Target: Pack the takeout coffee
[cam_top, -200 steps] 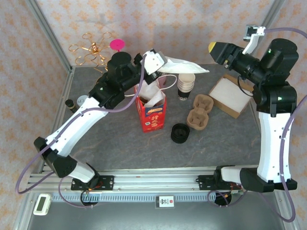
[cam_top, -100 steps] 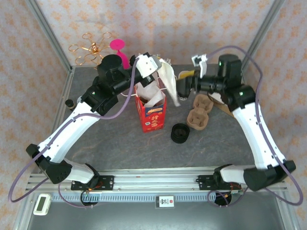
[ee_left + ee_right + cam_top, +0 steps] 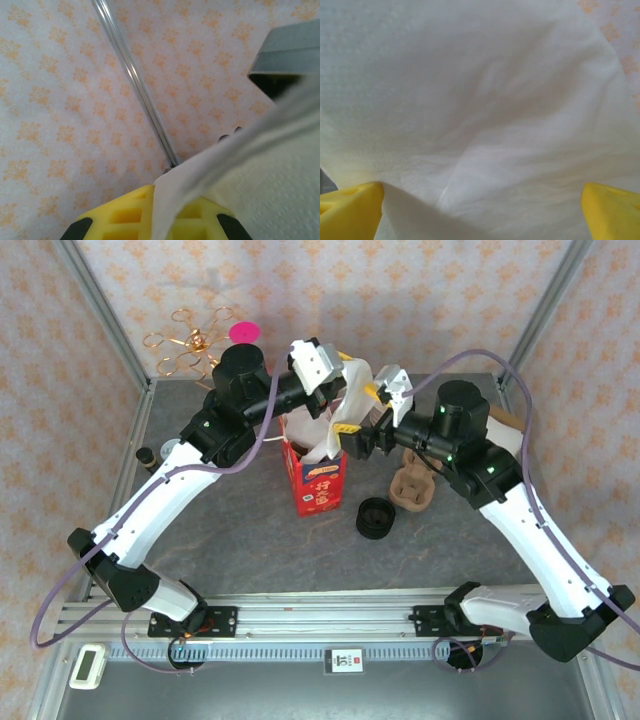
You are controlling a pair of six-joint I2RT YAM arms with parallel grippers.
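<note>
**Napkin held over the red bag, right gripper wide open**

My left gripper [image 3: 155, 215] is closed completely, and a white paper napkin [image 3: 346, 408] is pinched between its yellow fingertips [image 3: 112, 220]. In the top view this gripper is above the far side of the table [image 3: 250, 540]. The napkin hangs down from it towards the open mouth of a red paper bag [image 3: 320, 480]. The bag stands upright near the middle of the table, and more white paper sticks out of its top.

My right gripper [image 3: 480, 210] comes in from the right side, well above the bag's mouth and just beside the hanging napkin. Its jaws are as far apart as they go, with one yellow fingertip in each lower corner of the right wrist view. The napkin spreads across the space between and in front of them, but the jaws do not grip it.

To the right of the bag a brown cardboard cup carrier [image 3: 412, 485] lies on the table. A pile of black lids [image 3: 375, 518] sits nearer to me, between the bag and the carrier.

I cannot tell where the coffee cup with the lid is.
</note>
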